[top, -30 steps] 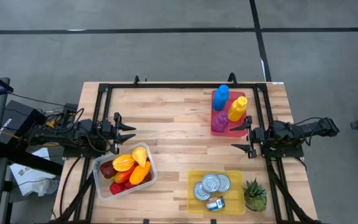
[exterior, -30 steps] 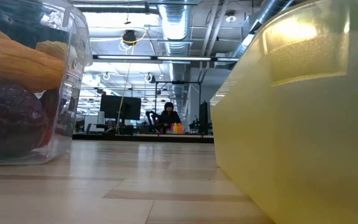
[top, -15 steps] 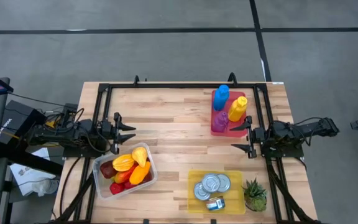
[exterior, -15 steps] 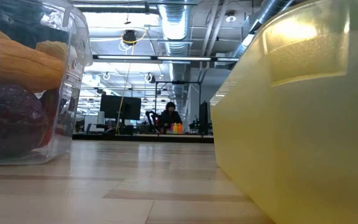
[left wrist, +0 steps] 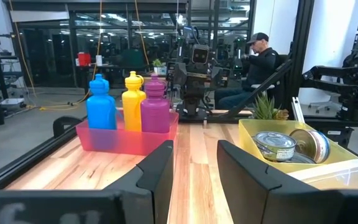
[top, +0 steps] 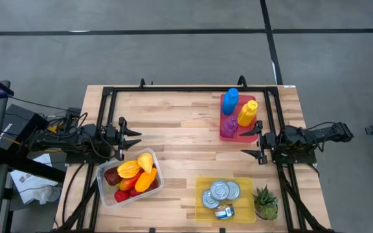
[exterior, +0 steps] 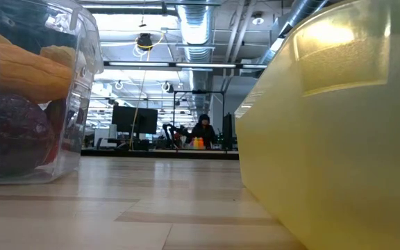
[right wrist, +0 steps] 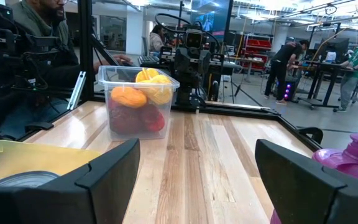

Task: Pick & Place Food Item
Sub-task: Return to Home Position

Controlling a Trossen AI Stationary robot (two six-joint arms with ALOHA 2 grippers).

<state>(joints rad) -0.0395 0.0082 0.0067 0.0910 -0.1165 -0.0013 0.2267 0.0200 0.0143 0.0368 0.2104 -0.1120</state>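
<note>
Tuna cans (top: 220, 193) sit in the yellow bin (top: 200, 184) next to the little plant (top: 265, 202), silvery lids up, one showing a blue label. The right tool (top: 243, 143) is nearer to the bin, fingers spread wide and empty. The left tool (top: 138, 138) is parted and empty too, by the fruit tub (top: 101, 173)

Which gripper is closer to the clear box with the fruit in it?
The left gripper. It sits right next to the clear fruit box, on that box's side of the table. The right gripper is across the table, beside the red bottle tray.
</note>
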